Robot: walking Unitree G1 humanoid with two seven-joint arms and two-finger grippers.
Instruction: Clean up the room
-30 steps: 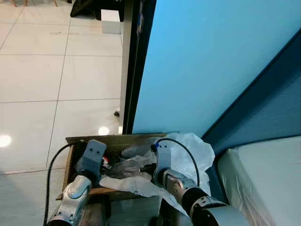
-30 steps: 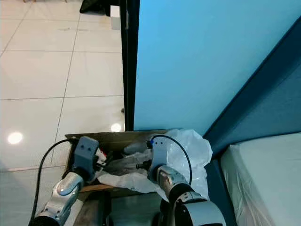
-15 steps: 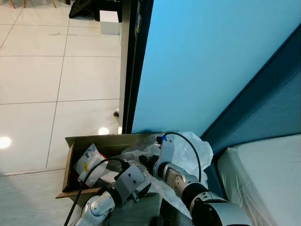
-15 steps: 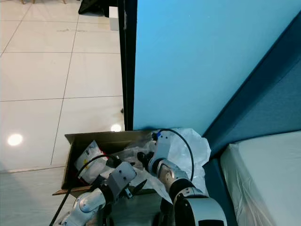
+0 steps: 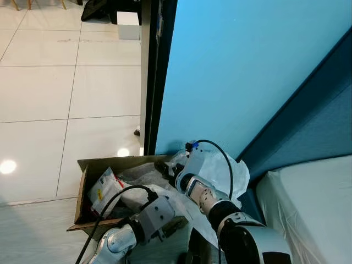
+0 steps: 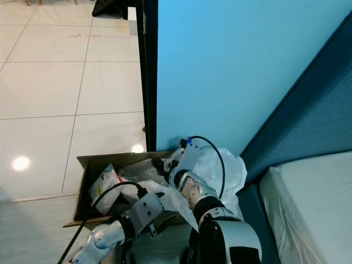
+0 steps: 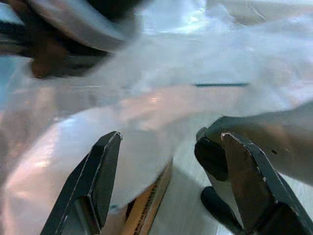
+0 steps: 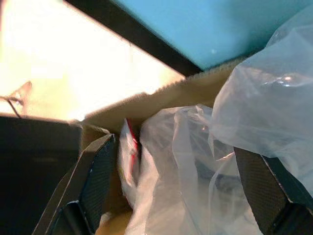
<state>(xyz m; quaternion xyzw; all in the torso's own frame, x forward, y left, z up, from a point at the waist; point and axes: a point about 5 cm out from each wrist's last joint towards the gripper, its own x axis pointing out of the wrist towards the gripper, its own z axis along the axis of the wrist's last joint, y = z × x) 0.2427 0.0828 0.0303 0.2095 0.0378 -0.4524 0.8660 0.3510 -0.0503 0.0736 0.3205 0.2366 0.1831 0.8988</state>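
An open cardboard box [image 5: 83, 184] stands on the floor against the blue wall. In its left end lies a white packet [image 5: 103, 191] with a yellow and red label, beside crumpled clear plastic [image 5: 142, 175]. A large white plastic bag [image 5: 223, 171] spills over the box's right end. My right gripper [image 5: 164, 165] reaches over the box's back right corner; in the right wrist view its fingers [image 8: 95, 181] stand open around the clear plastic [image 8: 186, 161]. My left gripper [image 5: 175, 225] hangs low at the box's front edge, open, facing white plastic [image 7: 161, 122].
A dark door frame post [image 5: 151, 82] rises just behind the box, with the blue wall [image 5: 247, 71] to its right. Pale tiled floor [image 5: 66, 93] spreads to the left. A white mattress [image 5: 308, 209] and dark blue headboard lie at the right.
My left gripper has drawn back out of the box to its front edge, and the white packet now lies inside. My right gripper has shifted toward the box's back wall.
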